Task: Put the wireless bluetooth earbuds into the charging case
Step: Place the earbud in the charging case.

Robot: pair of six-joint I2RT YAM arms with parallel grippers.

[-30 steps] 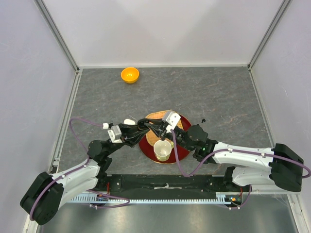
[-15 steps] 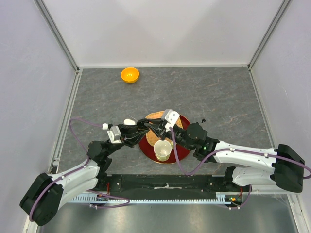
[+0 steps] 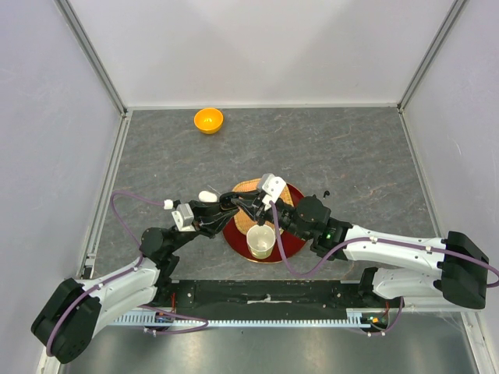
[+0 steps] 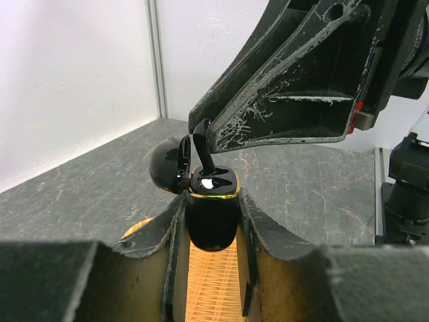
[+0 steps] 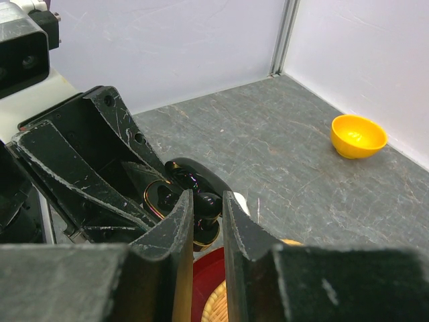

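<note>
the black case point(image 4: 212, 218) — glossy, hard, light, likely slippery — is clamped by its sides in the left gripper point(image 4: 212, 231), lid open, over the red plate point(image 3: 234, 240). a tiny black earbud point(image 5: 204, 206) is pinched narrowly in the right gripper point(image 5: 208, 216) at the case's mouth — a gentle hold on its body is advised.

the left arm point(image 3: 125, 282) and right arm point(image 3: 390, 249) wore white shells with black joints, a purple cable point(image 3: 114, 209) looping behind each wrist. the black fingers point(image 4: 288, 114) were scratched pale.
</note>
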